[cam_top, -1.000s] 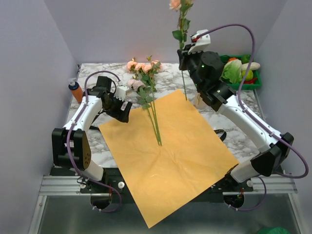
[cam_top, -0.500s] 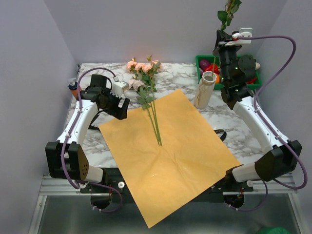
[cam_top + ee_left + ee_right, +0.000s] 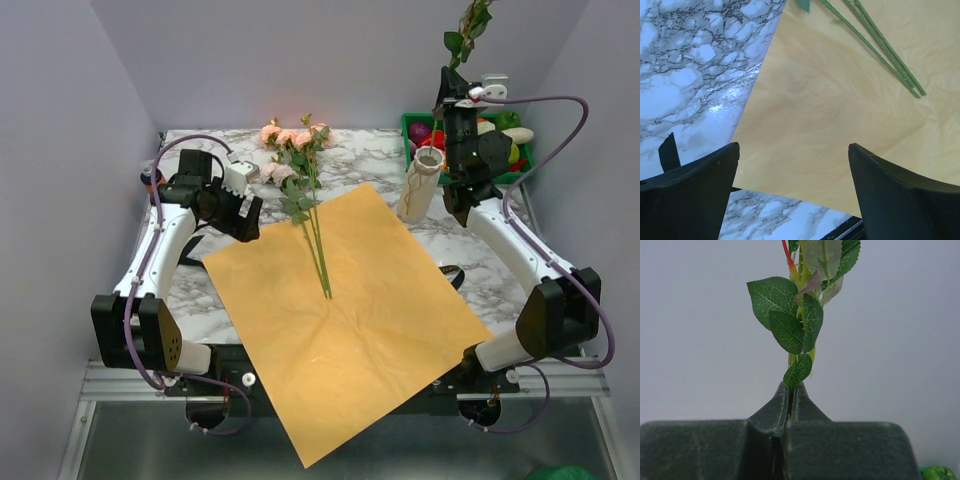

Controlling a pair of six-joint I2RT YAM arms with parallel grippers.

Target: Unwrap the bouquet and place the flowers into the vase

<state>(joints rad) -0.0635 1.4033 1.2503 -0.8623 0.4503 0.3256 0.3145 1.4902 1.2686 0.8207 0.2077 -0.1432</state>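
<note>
Upper right: right tool (image 3: 445,90) pinched shut on one stem (image 3: 462,35), just beside vase (image 3: 420,185) — centre stem end over rim, then lower plumb; left tool (image 3: 792,165) gaping, empty, over paper (image 3: 350,300); other flowers (image 3: 295,135) upper centre.

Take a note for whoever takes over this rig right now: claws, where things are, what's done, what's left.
Left claw: open and empty, over the left edge of the paper.
Right claw: shut on one stem, upright, held high by the vase.
Other flowers lie half on the paper.
Done: unwrapping; paper lies flat.
Left: put the held stem in the vase, then the rest.
</note>
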